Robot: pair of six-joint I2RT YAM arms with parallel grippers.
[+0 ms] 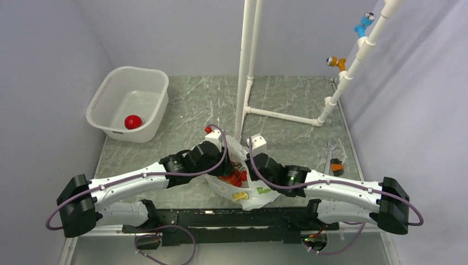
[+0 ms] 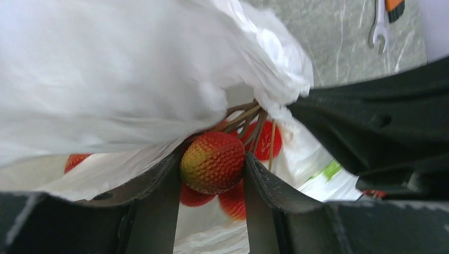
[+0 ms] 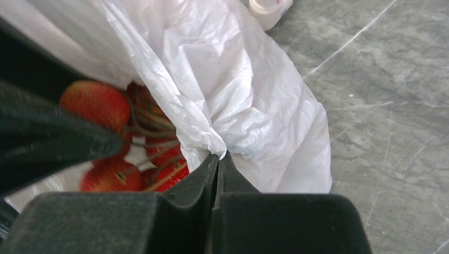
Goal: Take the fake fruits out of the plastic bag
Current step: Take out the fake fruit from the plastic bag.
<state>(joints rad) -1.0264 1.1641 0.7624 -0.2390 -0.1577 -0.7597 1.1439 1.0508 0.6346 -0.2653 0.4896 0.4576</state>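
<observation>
The plastic bag (image 1: 251, 193) lies at the table's near middle, between both arms. My left gripper (image 2: 212, 169) reaches into its mouth and is shut on one bumpy red-yellow ball (image 2: 213, 162) of the cluster of small red balls (image 1: 234, 178), whose stems (image 2: 249, 119) fan out above it. My right gripper (image 3: 218, 157) is shut on a fold of the bag (image 3: 233, 95), holding its edge up; the cluster (image 3: 114, 148) shows inside to the left. The larger red round fruit (image 1: 132, 121) lies in the white perforated tub (image 1: 149, 102). The banana is hidden.
A white pipe frame (image 1: 245, 61) stands just behind the bag. A wrench (image 1: 330, 154) and an orange-handled tool (image 1: 338, 167) lie at the right; both show in the left wrist view (image 2: 378, 26). A small red object (image 1: 208, 129) sits behind the left gripper.
</observation>
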